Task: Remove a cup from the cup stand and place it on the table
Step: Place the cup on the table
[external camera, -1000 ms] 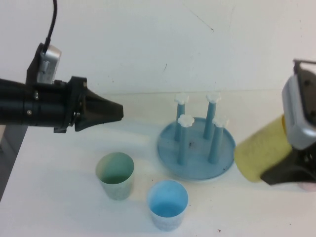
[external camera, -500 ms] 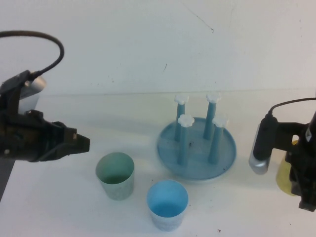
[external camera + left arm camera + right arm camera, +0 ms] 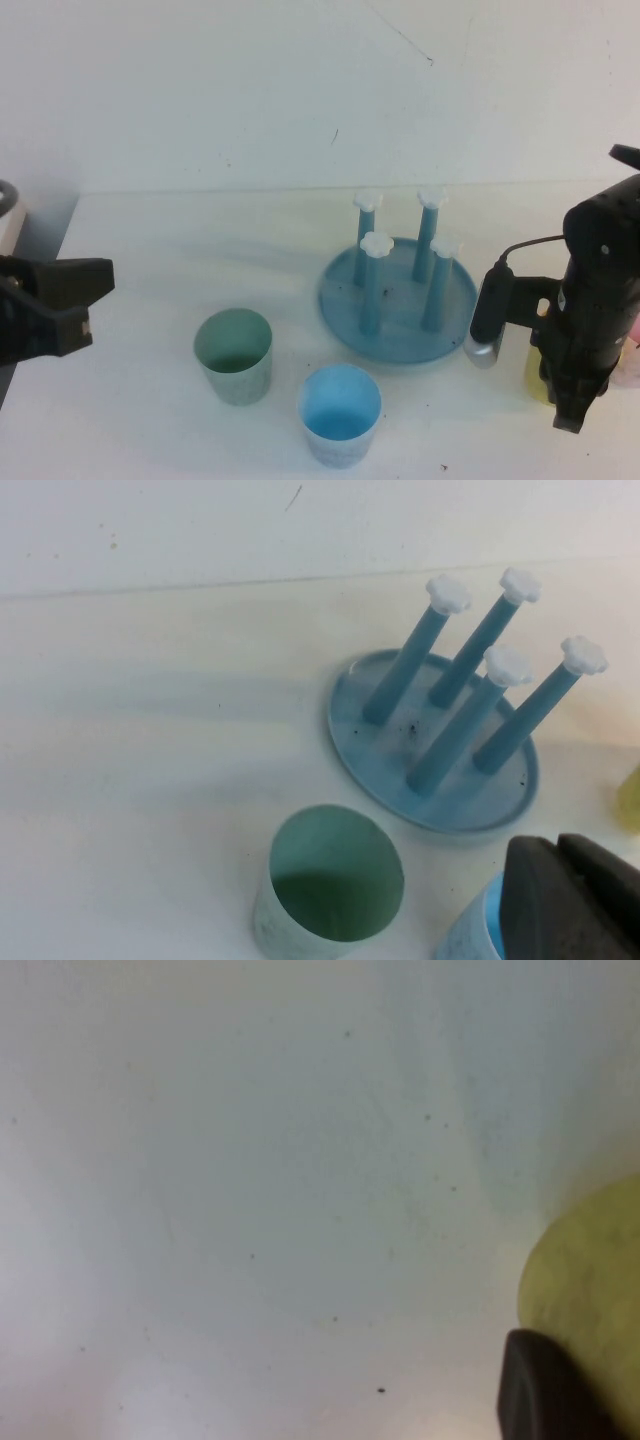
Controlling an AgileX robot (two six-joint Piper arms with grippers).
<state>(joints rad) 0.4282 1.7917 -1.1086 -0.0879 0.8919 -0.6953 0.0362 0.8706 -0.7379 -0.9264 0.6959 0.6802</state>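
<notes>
Although all four pegs of the cup stand point(image 3: 398, 298) are bare, the task is judged unfinished, because the yellow cup point(image 3: 538, 368) is not yet seen standing free on the tabletop point(image 3: 150, 240). In the high view only a sliver of the cup is shown, at about four o'clock from the stand and well clear of its dish, mostly hidden behind the right arm, which is pointed steeply down over it. The right hand point(image 3: 560, 1400) is seen in its own wrist view as a dark finger pressed against the yellow wall, so the cup is judged to be gripped, low over the tabletop; whether its base is touching cannot be told. This spot is presumably chosen so that the cup is set apart from the stand and beside the pink cup. The green cup point(image 3: 233, 355) and the light blue cup point(image 3: 340, 415) are stood upright, mouths up, at about eight and seven o'clock from the stand. The left hand point(image 3: 60, 305) is held back at nine o'clock, apparently parked; it is closed.
</notes>
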